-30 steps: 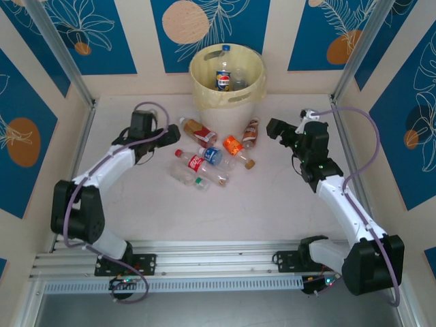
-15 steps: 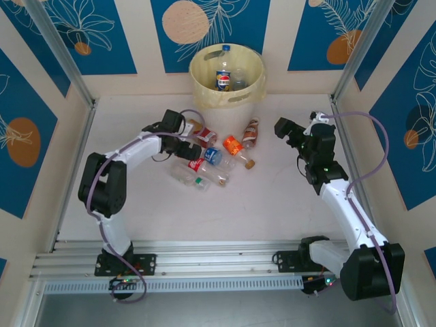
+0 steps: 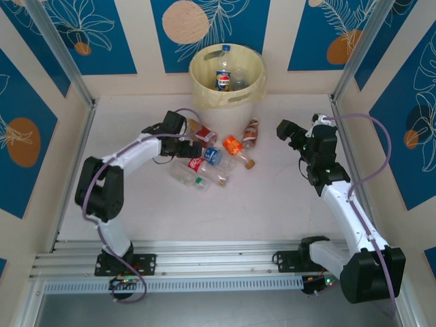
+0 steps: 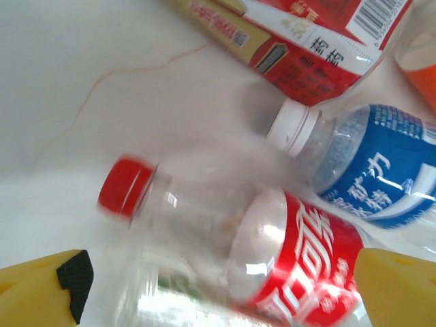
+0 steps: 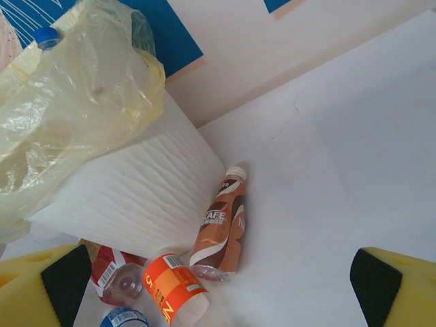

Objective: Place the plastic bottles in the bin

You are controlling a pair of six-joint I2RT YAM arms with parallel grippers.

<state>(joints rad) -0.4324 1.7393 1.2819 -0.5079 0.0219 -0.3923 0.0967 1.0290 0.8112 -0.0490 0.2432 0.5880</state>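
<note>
Several plastic bottles [image 3: 213, 155] lie in a cluster on the white table below the pale yellow bin [image 3: 204, 97]; two more bottles [image 3: 223, 76] stand inside it. My left gripper [image 3: 187, 145] is open at the cluster's left edge. In the left wrist view its fingers [image 4: 61, 286] straddle a clear red-labelled bottle [image 4: 300, 262] with a red cap, beside a blue-labelled bottle [image 4: 375, 167]. My right gripper [image 3: 286, 129] hangs open and empty to the right of the cluster. Ahead of it lie a brown coffee bottle [image 5: 221, 228] and an orange-labelled bottle [image 5: 170, 286].
The bin's ribbed wall [image 5: 136, 197] carries a yellow liner bag [image 5: 75, 102]. A red-and-tan bottle [image 4: 306, 34] lies just beyond the blue one. Blue-patterned walls and metal posts [image 3: 65, 61] enclose the table on three sides.
My left arm has shifted a little right and down at the bottle cluster, and its open fingers now straddle the red-labelled bottle. The right gripper drifted slightly right.
</note>
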